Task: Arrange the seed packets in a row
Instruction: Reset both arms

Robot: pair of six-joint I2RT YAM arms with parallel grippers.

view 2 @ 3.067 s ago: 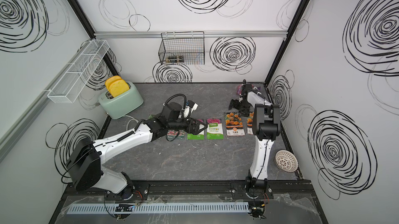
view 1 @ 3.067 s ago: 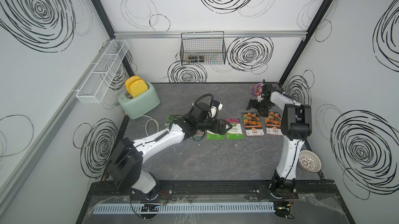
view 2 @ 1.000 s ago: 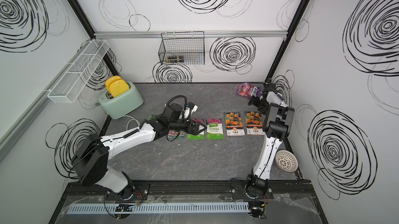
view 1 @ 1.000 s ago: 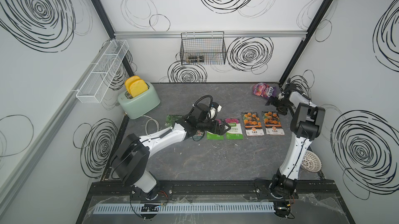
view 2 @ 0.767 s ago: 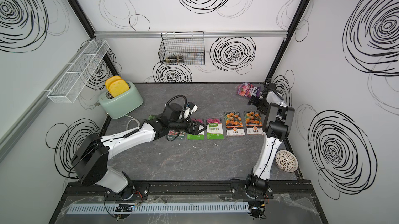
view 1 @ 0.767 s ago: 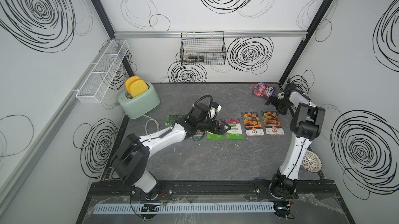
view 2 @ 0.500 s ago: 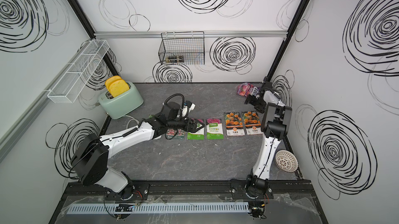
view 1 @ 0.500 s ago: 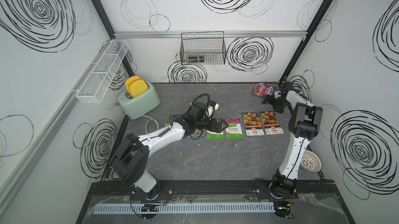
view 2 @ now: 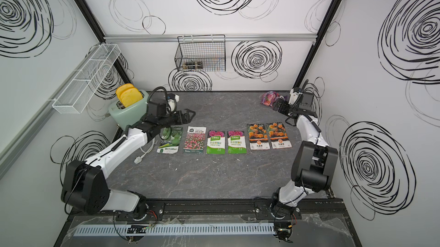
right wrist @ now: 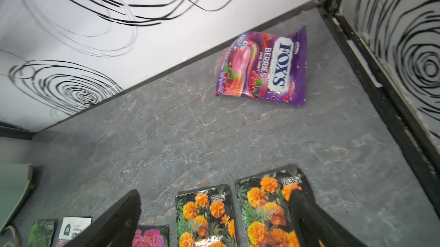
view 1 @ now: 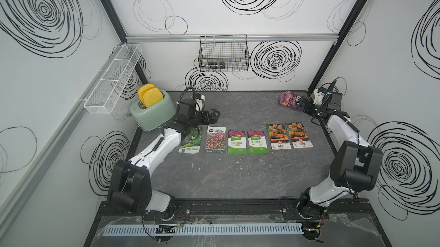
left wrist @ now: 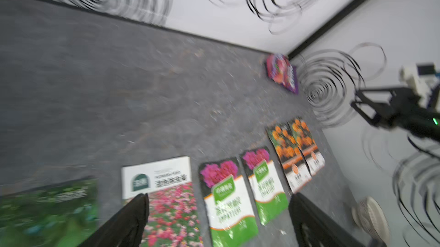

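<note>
Six seed packets lie flat in a row across the table in both top views: a dark green packet (view 1: pixel 190 142), a red-pink field packet (view 1: pixel 215 139), two pink-on-green packets (view 1: pixel 236 142) (view 2: pixel 237 141) and two orange marigold packets (view 1: pixel 278 136) (view 2: pixel 278 135). My left gripper (view 1: pixel 215 117) (left wrist: pixel 217 197) hovers open just behind the row's left end, holding nothing. My right gripper (view 1: pixel 301 104) (right wrist: pixel 214 193) stands open and empty near the far right corner, behind the marigold packets (right wrist: pixel 204 217).
A purple-pink candy bag (view 1: pixel 289 98) (right wrist: pixel 262 67) lies in the far right corner beside the right gripper. A green toaster (view 1: pixel 152 112) with yellow toast stands at the far left. A white plug and cable (view 2: pixel 142 155) lie under the left arm. A black wire basket (view 1: pixel 223 55) hangs on the back wall.
My left gripper has drawn back and to the left, off the packets toward the toaster. My right gripper has shifted slightly further back toward the corner. The packets have not moved.
</note>
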